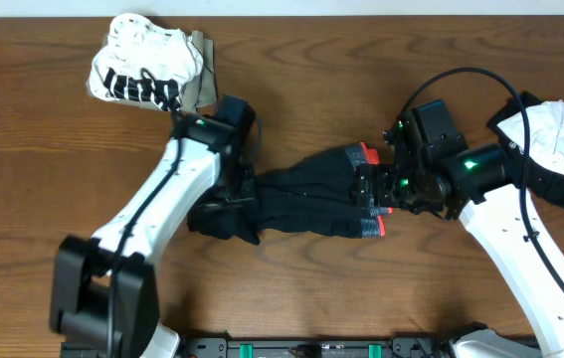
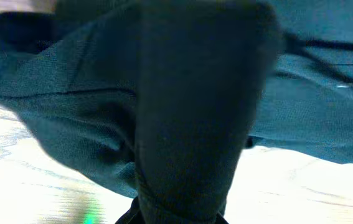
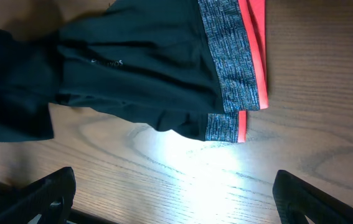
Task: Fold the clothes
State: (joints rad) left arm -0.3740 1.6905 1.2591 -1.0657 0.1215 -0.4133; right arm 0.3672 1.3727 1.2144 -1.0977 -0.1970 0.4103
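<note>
The left gripper (image 1: 234, 195) was clamped together on the leg end of the black trousers (image 2: 195, 112). Cloth gathered into it and draped over its camera, hiding the fingers. The right gripper (image 3: 175, 190) stood with its jaws wide apart and empty above the trousers. Just below it lay the grey waistband (image 3: 226, 68) with its red-orange edge, doubled and not quite squared.

With only one end held, any pull by the left arm would probably have dragged the whole garment across the wood and skewed the waistband layers further. The right jaws might also have pinched just the top layer.

Farther off, beyond the left arm, sat the white printed top (image 1: 142, 65) and the olive piece (image 1: 202, 60). The black-and-white garment (image 1: 560, 139) lay behind the right arm, where its cable could have snagged it.
</note>
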